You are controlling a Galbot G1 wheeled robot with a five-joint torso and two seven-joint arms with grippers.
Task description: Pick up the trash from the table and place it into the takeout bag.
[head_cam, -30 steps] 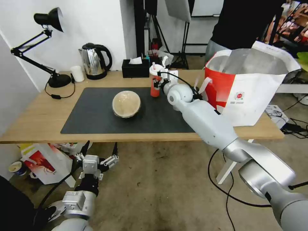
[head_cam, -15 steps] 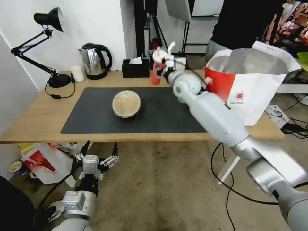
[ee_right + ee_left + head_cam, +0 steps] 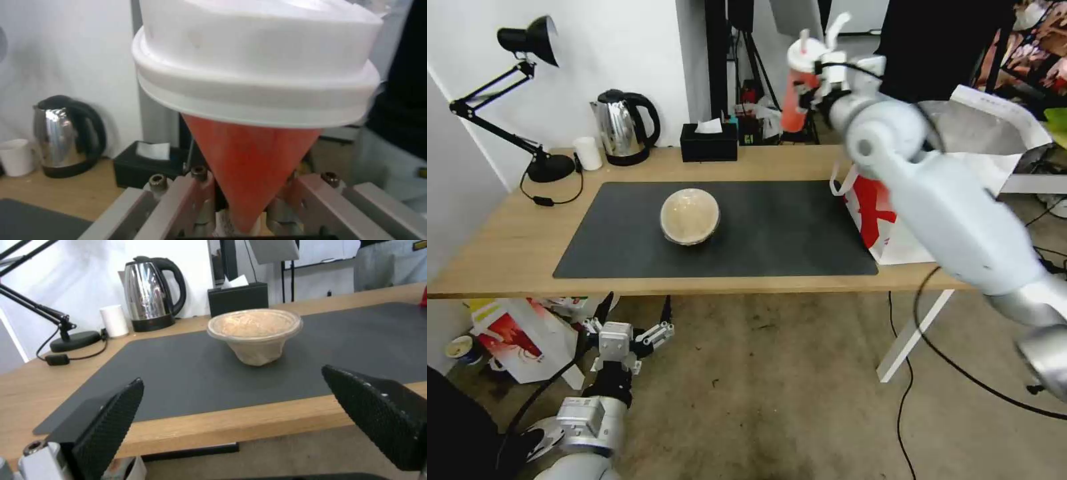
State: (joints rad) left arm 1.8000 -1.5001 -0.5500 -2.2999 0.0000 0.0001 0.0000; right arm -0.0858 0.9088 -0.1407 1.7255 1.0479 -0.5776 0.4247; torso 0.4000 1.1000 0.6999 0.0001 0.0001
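The long table has the big white takeout bag standing at its right end. Your right end effector is squeezed tight on the red cup, high in the air, just left of the bag's open top. Keep it upright and go slow, right over the opening, so the straw misses the rim. The tan lidded bowl waits on the mat. Your left end effector hangs wide open and empty just off the table's near edge.
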